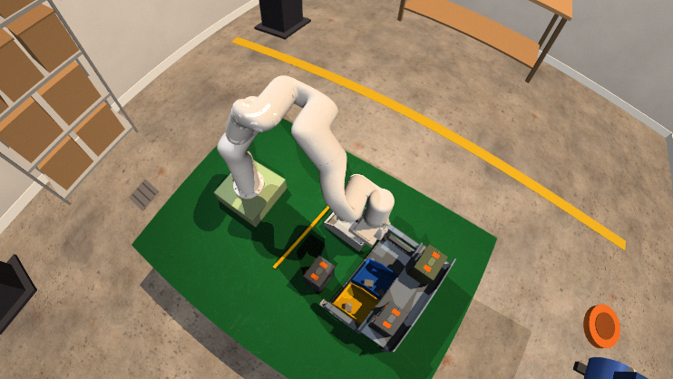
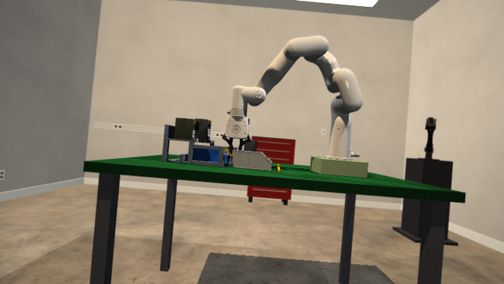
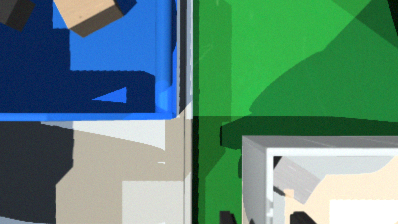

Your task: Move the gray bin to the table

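The gray open bin (image 1: pixel 336 225) (image 2: pixel 250 160) (image 3: pixel 256 172) stands upright on the green table (image 1: pixel 202 263) (image 2: pixel 246 176), just beside the end of the shelf (image 1: pixel 414 301) (image 2: pixel 168 145). A tan part (image 3: pixel 360 192) lies inside it. My gripper (image 2: pixel 236 145) (image 3: pixel 262 219) hangs right above the bin. It is partly open, with one dark fingertip on each side of the bin's near wall. The arm's wrist hides the fingers in the overhead view. The blue bin (image 1: pixel 376 275) (image 2: pixel 208 155) (image 3: pixel 115 60) and the yellow bin (image 1: pixel 356 301) stand on the shelf's lower level, each with a part in it.
Two dark closed boxes with orange tabs (image 1: pixel 431 261) (image 1: pixel 388 320) sit on the shelf's top level, and a third one (image 1: pixel 319 273) stands on the table beside the shelf. A thin yellow strip (image 1: pixel 301 238) lies on the table. The arm's base block (image 1: pixel 251 195) stands further back.
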